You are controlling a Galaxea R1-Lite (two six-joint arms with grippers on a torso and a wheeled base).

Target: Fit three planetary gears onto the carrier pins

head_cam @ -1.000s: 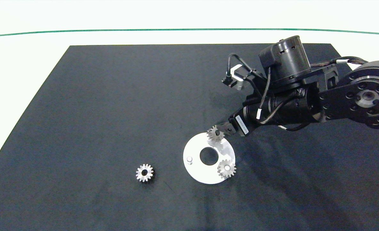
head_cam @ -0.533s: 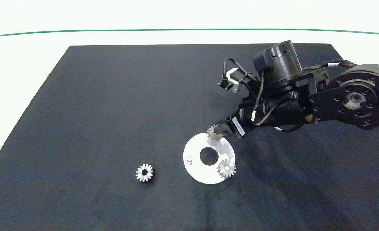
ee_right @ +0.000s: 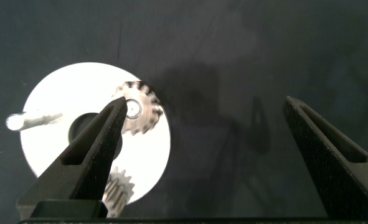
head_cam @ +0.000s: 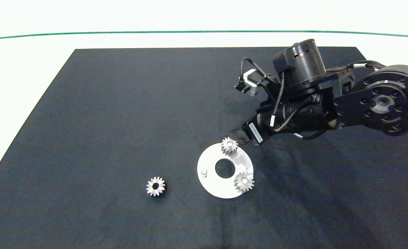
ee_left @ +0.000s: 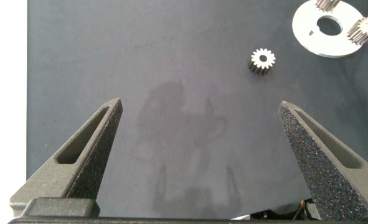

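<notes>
Head view shows the change plainly: half a second ago the right gripper (head_cam: pixel 236 135) had a gear pinched at the far edge of the white disc (head_cam: pixel 213 188), and now that second gear (head_cam: pixel 229 146) sits flat on the disc with a pale pin end showing in its bore, while the gripper has drawn back a little and hangs just beside the disc's far edge. Its fingers stand wide apart in the right wrist view and hold nothing (one finger (ee_right: pixel 87 155) crosses in front of the disc there). So two of the three planetary gears look installed: this one, and the first gear (head_cam: pixel 244 182) on the disc's near-right pin. The bare pin (head_cam: pixel 204 171) on the disc's left side is unfilled, and the loose gear (head_cam: pixel 155 186) lies flat on the black mat (head_cam: pixel 121 103) well to the left of the disc, so I judge one pick and one placement remain.

The left gripper (ee_left: pixel 202 134) is out of the head view; its own camera shows it spread wide and empty above the mat, the disc far off.

Whether the second gear is pressed fully down its pin cannot be told. In the right wrist view the finger hides part of the disc's central hole and of the first gear.
</notes>
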